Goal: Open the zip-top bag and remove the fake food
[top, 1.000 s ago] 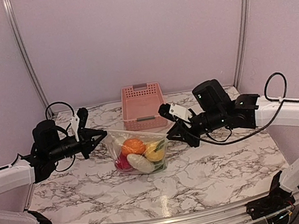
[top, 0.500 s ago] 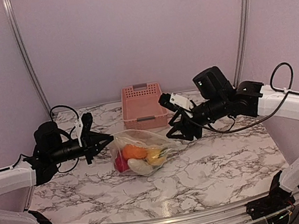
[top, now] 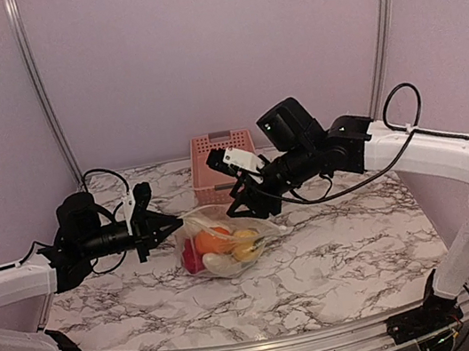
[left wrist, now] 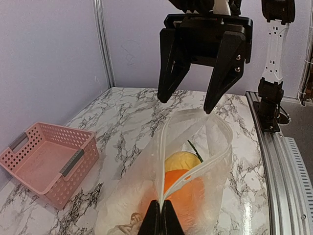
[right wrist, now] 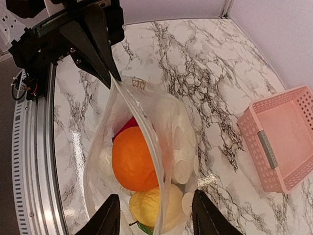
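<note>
We see the zip-top bag [top: 226, 231] lying on the marble table [top: 346, 251] just in front of the pink basket [top: 213, 163], between the two arms, its left end drawn up off the surface. The left gripper [left wrist: 160, 221] is clamped tight on the rim at that end, its fingers pressed together with the two lips of the mouth running out from between them and parting farther along. The right gripper [left wrist: 187, 105] hangs over the opposite end of the mouth with its jaws spread wide, gripping nothing (whether a fingertip brushes the rim, we cannot tell). All the fake food [top: 224, 247] sits inside the bag. From the right wrist we make out an orange piece [right wrist: 133, 159] in the middle, a yellow piece [right wrist: 151, 205] touching it on the near side and a sliver of a red piece [right wrist: 128, 125] beyond it. The overhead view adds a white piece [top: 218, 266] at the bag's near edge.
</note>
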Robot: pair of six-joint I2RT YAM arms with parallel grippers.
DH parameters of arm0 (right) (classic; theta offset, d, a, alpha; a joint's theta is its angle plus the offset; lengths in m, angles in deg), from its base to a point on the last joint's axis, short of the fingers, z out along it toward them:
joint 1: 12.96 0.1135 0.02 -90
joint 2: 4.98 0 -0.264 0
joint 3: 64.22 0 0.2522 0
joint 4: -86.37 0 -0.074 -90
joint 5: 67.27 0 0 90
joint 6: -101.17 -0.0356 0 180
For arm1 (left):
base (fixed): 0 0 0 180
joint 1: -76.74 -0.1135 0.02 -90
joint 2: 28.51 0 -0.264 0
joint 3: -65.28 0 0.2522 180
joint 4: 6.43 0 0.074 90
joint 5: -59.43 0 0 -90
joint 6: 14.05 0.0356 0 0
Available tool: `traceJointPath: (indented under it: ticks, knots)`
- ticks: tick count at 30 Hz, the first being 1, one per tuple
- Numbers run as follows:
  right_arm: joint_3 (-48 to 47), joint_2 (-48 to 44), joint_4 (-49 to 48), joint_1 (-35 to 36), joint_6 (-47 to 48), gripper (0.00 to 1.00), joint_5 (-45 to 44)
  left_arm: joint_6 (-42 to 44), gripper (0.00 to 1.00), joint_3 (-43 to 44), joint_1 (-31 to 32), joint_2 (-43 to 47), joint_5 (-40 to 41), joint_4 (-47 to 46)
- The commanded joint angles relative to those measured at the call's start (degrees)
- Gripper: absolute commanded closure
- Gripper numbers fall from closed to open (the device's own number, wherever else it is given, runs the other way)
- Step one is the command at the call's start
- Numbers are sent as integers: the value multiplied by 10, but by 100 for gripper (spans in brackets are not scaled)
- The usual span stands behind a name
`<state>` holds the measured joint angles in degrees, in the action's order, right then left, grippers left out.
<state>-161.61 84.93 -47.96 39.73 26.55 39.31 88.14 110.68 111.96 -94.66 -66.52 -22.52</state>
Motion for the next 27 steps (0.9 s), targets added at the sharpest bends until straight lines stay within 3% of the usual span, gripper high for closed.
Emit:
traceJointPath:
  ticks: [1,11,17,23,27]
  knots:
    - [-49,40,37,20,17,53,-35,9,100,11,5,12,0,18]
    - [-82,94,24,20,7,64,-88,12,100,8,12,18,7,21]
    - [-101,110,33,20,-4,100,-86,9,100,9,13,16,31,22]
    - [-78,73,33,17,-37,100,-88,-25,99,12,12,-5,102,-9]
    - [-46,26,24,1,-73,100,-83,-67,80,34,13,-44,133,-37]
